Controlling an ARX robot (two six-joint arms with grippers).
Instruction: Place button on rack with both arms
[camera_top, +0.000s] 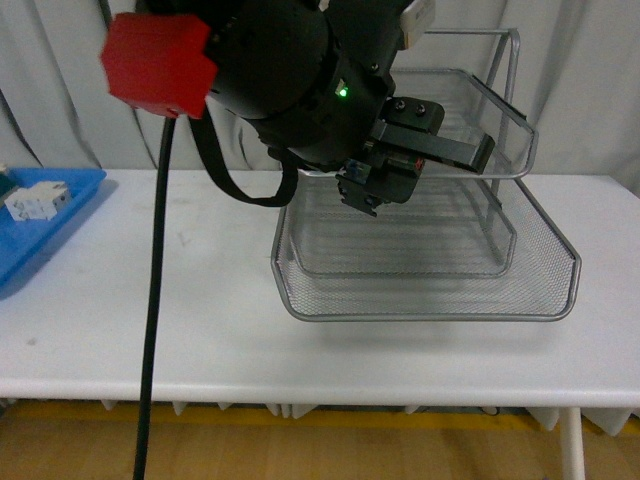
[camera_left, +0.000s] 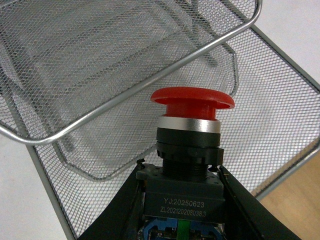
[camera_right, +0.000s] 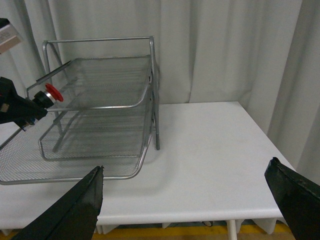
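**Bright, Even Light**

Diffuse overhead light filled all three views. The rack (camera_top: 430, 300) cast a faint, soft shadow on the white table (camera_top: 200, 330). In the front view the left arm (camera_top: 290, 70), close to the lens, was dark and blurred. The button (camera_left: 192, 97) was sharp in the left wrist view, its metal collar glinting. The fingers (camera_right: 75, 210) of the right gripper (camera_right: 184, 169) were dark, blurred wedges.

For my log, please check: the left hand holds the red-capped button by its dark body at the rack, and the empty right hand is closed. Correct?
No: the empty right hand is open wide, as the right wrist view shows. The left hand does hold the button by its dark body at the rack.
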